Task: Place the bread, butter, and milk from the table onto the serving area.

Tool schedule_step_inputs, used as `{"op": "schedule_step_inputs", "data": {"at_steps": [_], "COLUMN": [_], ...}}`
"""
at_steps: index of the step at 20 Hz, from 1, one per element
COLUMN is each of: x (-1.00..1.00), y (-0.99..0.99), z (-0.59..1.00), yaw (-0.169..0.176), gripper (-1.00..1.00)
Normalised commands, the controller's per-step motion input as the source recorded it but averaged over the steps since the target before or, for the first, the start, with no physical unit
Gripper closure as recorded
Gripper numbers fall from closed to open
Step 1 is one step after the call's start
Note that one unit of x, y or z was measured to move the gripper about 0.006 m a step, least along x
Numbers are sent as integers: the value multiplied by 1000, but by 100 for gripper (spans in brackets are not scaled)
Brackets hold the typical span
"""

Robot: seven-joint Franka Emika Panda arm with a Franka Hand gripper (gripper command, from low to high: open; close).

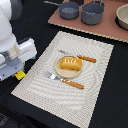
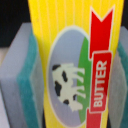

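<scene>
The butter (image 2: 70,50), a yellow box with a cow picture and a red "BUTTER" ribbon, fills the wrist view between my two fingers (image 2: 27,85), whose teal pads press its sides. In the exterior view my gripper (image 1: 18,71) is at the left, just off the left edge of the serving area (image 1: 95,75), with a bit of the yellow butter (image 1: 20,75) showing under it. The bread (image 1: 70,63) lies on the round tan plate (image 1: 62,74) in the middle of the striped placemat. The milk is out of view.
An orange-handled fork (image 1: 64,80) and knife (image 1: 83,58) flank the plate. At the back a pinkish-brown board (image 1: 102,27) carries two grey pots (image 1: 69,10) (image 1: 92,13) and a bowl (image 1: 123,17). The tabletop is black.
</scene>
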Motion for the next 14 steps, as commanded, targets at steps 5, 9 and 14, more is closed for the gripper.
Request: {"op": "schedule_step_inputs", "data": {"at_steps": [5,9,14], "x": [-6,704,996], "y": [-104,-236,-217], "z": [996,916,833], "yaw": [-25,-69,-26], "gripper": [100,100,100]}}
